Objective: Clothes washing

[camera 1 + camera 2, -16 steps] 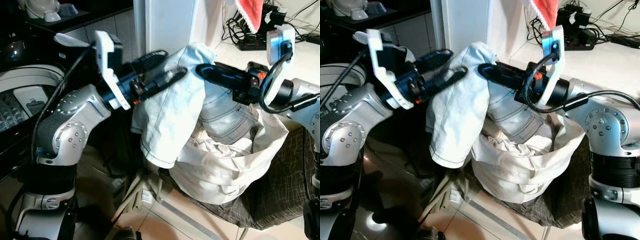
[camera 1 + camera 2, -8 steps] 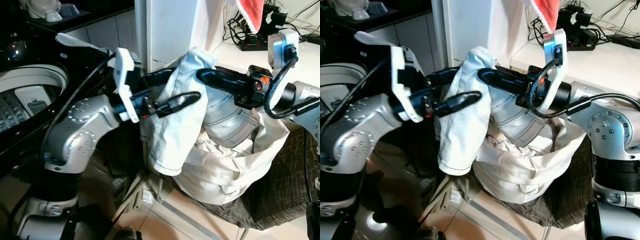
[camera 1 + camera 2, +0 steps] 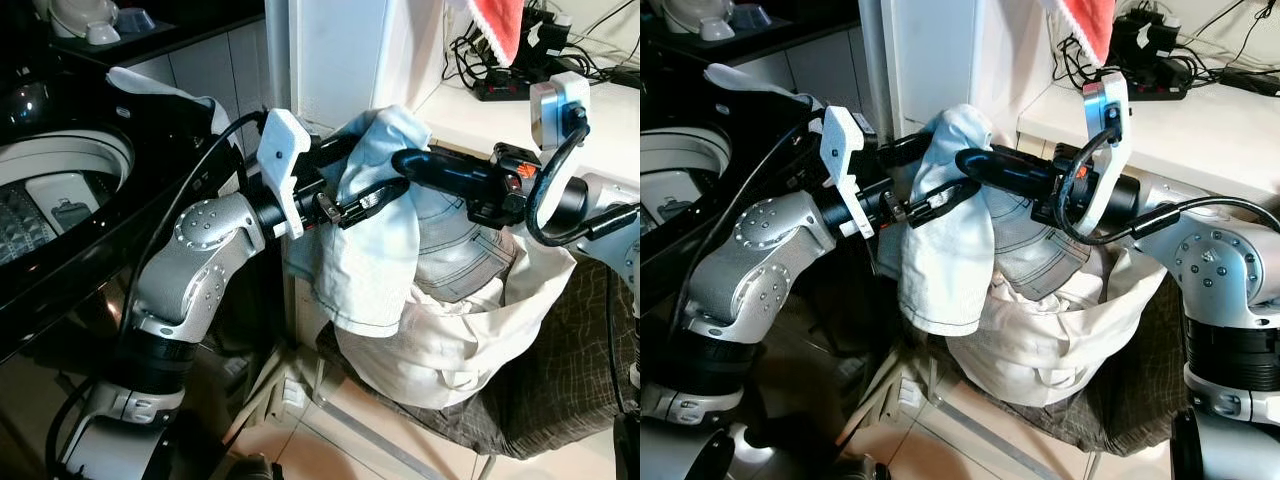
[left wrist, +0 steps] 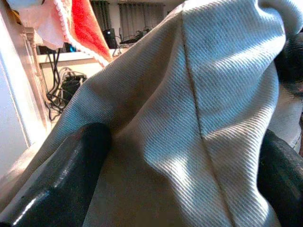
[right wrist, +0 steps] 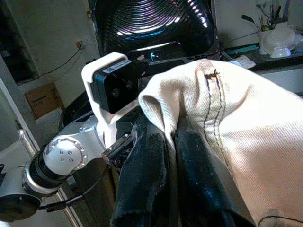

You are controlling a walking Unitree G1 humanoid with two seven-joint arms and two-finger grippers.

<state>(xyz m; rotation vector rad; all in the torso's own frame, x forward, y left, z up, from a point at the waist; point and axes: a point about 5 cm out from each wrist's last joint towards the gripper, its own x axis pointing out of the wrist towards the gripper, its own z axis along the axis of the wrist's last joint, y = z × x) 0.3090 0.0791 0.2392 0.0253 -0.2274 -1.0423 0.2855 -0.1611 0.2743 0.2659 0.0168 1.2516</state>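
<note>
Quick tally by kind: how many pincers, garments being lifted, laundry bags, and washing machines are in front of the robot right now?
Pincers: 2, left pincer and right pincer
Lifted garments: 1, pale denim jeans
Laundry bags: 1, cream laundry bag
Washing machines: 1, washing machine
Total: 5

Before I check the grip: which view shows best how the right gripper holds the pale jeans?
The right wrist view: both black fingers pinch a fold of the pale jeans. The eye views show the right gripper from the side, with the cloth hanging from its fingertips. The left wrist view shows the denim across the left gripper.
</note>
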